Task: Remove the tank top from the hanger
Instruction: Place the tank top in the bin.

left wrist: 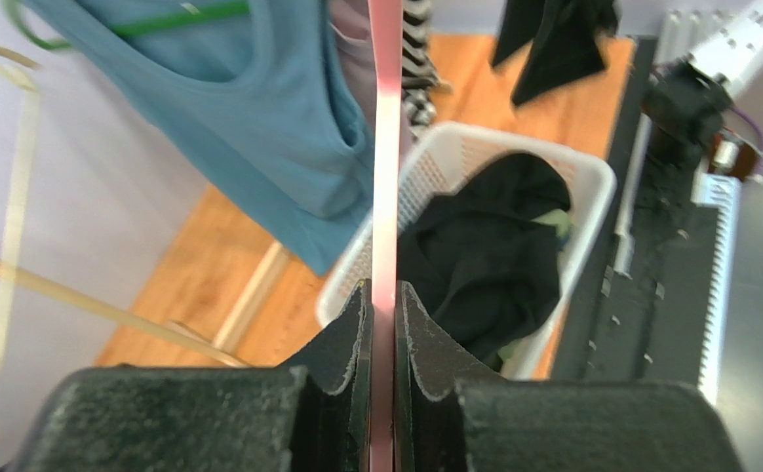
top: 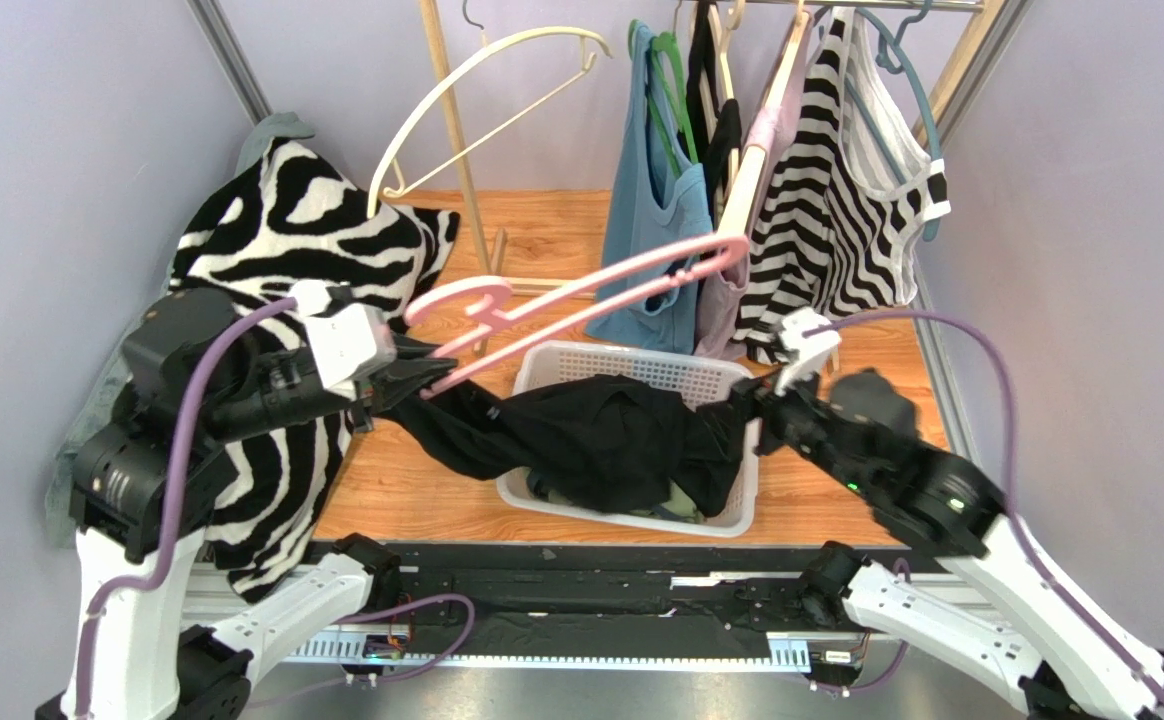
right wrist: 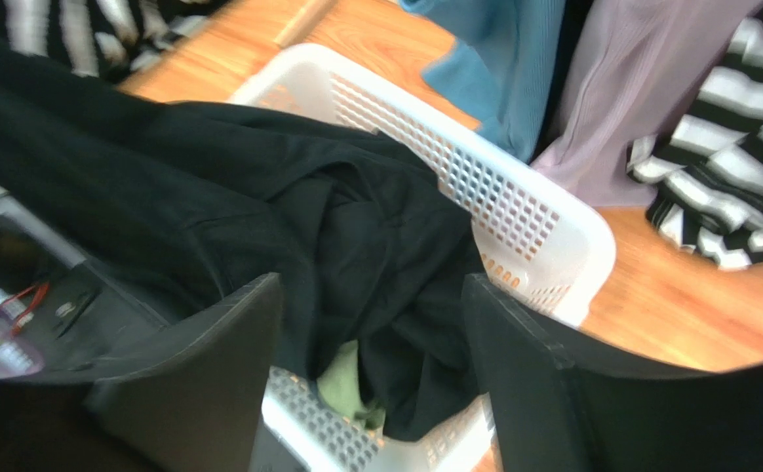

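Tank top (top: 603, 435) across basket (top: 621, 362); left jaws tight on hanger (left wrist: 385, 197), right jaws apart.

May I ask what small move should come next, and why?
Probably lift the pink hanger clear with the left pincer, shut on it: the right pincer is open, and the tank top lies in the basket, one end trailing toward the hanger.

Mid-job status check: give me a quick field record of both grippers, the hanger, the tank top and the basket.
left gripper: shut on the pink hanger
right gripper: open, over the black tank top
tank top position: mostly piled in the white basket, one end stretched toward the left gripper
fully off hanger: cannot tell
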